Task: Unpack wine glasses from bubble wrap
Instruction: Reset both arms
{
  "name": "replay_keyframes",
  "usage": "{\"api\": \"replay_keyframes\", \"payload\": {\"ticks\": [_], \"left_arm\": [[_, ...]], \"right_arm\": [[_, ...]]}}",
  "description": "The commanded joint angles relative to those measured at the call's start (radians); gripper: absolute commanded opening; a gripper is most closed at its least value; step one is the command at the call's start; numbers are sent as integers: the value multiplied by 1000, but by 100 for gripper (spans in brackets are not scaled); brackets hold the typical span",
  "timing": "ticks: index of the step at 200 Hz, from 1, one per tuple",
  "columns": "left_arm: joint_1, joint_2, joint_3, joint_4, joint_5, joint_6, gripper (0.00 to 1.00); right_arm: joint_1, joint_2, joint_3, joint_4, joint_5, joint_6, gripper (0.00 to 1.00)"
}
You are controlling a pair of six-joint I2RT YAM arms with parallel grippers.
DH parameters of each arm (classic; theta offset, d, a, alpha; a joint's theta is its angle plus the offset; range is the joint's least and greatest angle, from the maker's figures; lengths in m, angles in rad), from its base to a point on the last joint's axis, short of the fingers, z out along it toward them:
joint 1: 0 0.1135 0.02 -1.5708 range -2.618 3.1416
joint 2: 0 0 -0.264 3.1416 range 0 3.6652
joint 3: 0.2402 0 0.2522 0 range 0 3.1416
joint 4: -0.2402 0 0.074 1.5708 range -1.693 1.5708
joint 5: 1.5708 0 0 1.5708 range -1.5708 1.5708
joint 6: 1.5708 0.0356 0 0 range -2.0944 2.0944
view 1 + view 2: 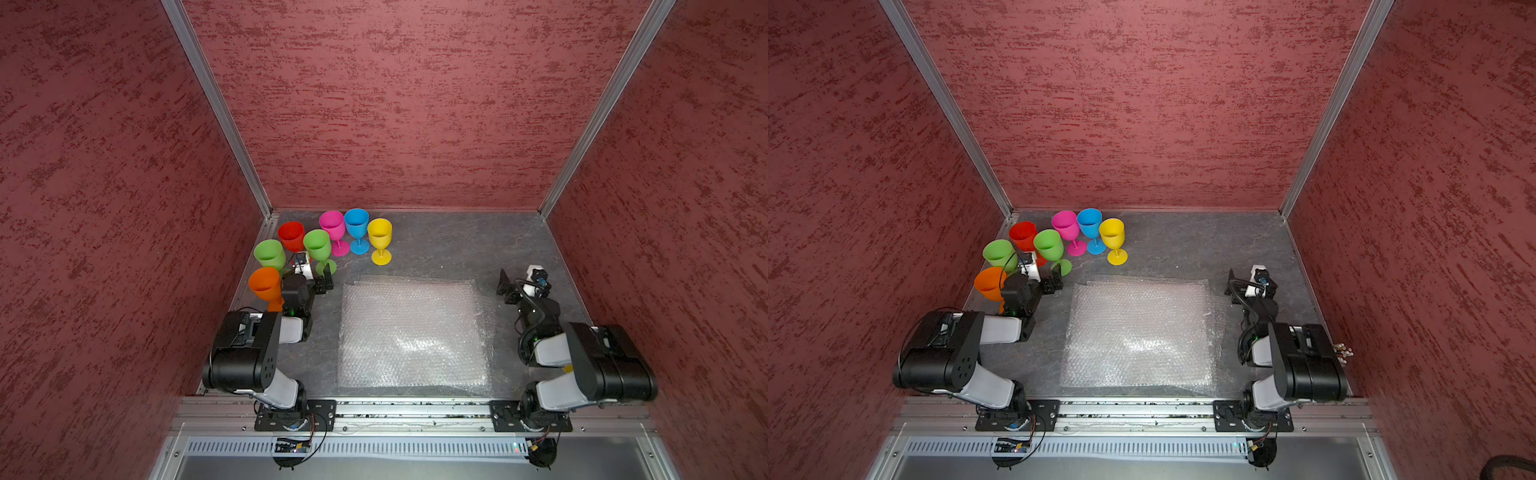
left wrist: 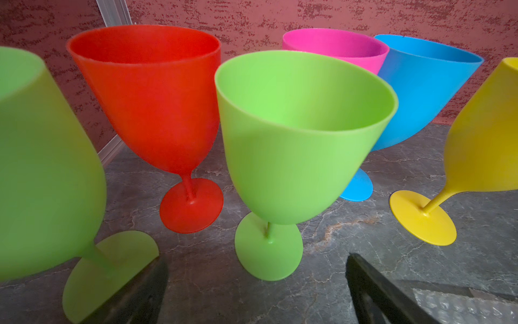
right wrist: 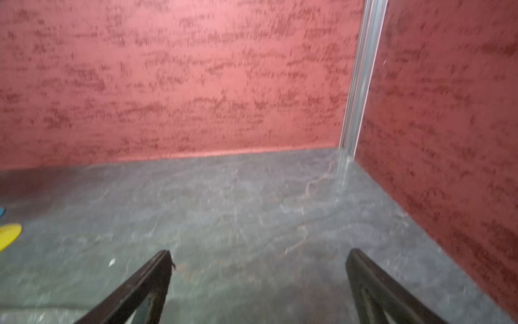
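All seven plastic goblets (image 1: 317,244) stood bare at the counter's (image 1: 457,249) far left, with the bubble wrap (image 1: 411,332) lying flat mid-counter. Left tool (image 1: 325,281) and right tool (image 3: 258,254) gaped wide, holding nothing. The goblets looked light, stiff and tippy, so I'd have pinched a stem. The wrap seemed floppy, best grabbed by an edge.

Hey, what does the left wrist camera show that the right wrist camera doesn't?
Only left wrist: the red goblet, pink goblet, a green goblet dead ahead, a second green goblet, a bubble wrap corner, and the left gripper. Only right wrist: the far right corner post and the right gripper. Both: feet of the yellow goblet and, barely, blue goblet, grey table, red wall, jaws wide open.
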Motion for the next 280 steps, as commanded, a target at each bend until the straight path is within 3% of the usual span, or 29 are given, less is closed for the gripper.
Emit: {"api": "replay_keyframes", "payload": {"ticks": [1, 17, 31, 280], "left_arm": [[8, -3, 9, 4, 12, 6, 100], [8, -3, 9, 4, 12, 6, 100], [11, -3, 11, 2, 16, 4, 100], [16, -3, 12, -3, 33, 1, 100]], "right_arm": [[14, -1, 38, 102, -36, -14, 99], [20, -6, 117, -52, -16, -14, 99], [19, 6, 122, -40, 31, 3, 99], [49, 3, 115, -28, 86, -15, 99]]}}
